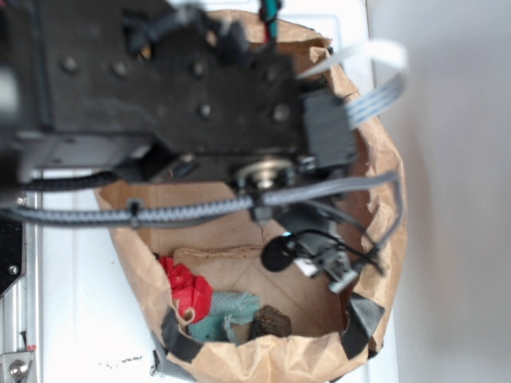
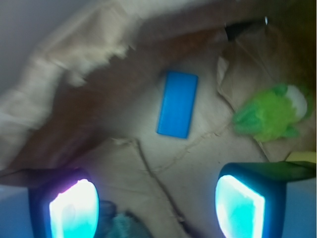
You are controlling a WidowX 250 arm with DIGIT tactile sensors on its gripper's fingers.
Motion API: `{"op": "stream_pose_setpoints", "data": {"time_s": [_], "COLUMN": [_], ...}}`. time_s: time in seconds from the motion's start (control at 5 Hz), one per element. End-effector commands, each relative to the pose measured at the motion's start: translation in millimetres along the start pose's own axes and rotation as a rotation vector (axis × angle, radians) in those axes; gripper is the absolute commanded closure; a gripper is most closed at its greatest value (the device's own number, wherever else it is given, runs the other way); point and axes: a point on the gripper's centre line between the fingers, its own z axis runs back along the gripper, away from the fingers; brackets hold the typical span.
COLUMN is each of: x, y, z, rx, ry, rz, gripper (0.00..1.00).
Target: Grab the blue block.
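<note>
- Exterior view: the robot arm (image 1: 160,88) is filling the upper half of the frame and hanging over a brown paper bag (image 1: 383,159) that is standing open on a white worktop (image 1: 72,303). The arm's bulk is blocking most of the bag's inside, and the blue block is not showing here. On the visible strip of the bag floor a red cloth item (image 1: 188,289), a teal-green cloth (image 1: 227,313) and a small dark brown lump (image 1: 271,321) are lying close together near the front wall. The jaws themselves are too hidden here to judge.
- Wrist view: the gripper (image 2: 156,208) is looking down into the bag with its two glowing pads (image 2: 74,210) standing wide apart at the bottom corners and nothing sitting between them, so the jaws are spread and empty.
- The blue block (image 2: 178,104) is lying flat on the bag floor, well ahead of the jaws and close to their centre line, a little toward the right pad. Its long axis is running almost straight away from the jaws, tipped slightly. A green plush toy (image 2: 270,114) is lying to its right, apart from it.
- Judging from this, the jaws are needing to travel forward and down; the spread looks wider than the block's short side.
</note>
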Motion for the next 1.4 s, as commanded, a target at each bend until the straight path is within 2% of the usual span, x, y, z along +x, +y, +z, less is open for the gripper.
{"op": "stream_pose_setpoints", "data": {"time_s": [0.0,0.4,0.6,1.0,1.2], "x": [17.4,41.0,49.2,43.6,37.5], "y": [9.3,-4.6,-3.4,-7.1,-10.0], "z": [-24.5,-41.9,-51.5,-63.1,-74.6], "rx": [0.020,0.042,0.081,0.081,0.116], "ry": [-0.090,-0.124,-0.156,-0.179,-0.195], "rz": [0.044,0.076,0.082,0.084,0.059], "gripper": [0.00,0.00,0.00,0.00,0.00]}}
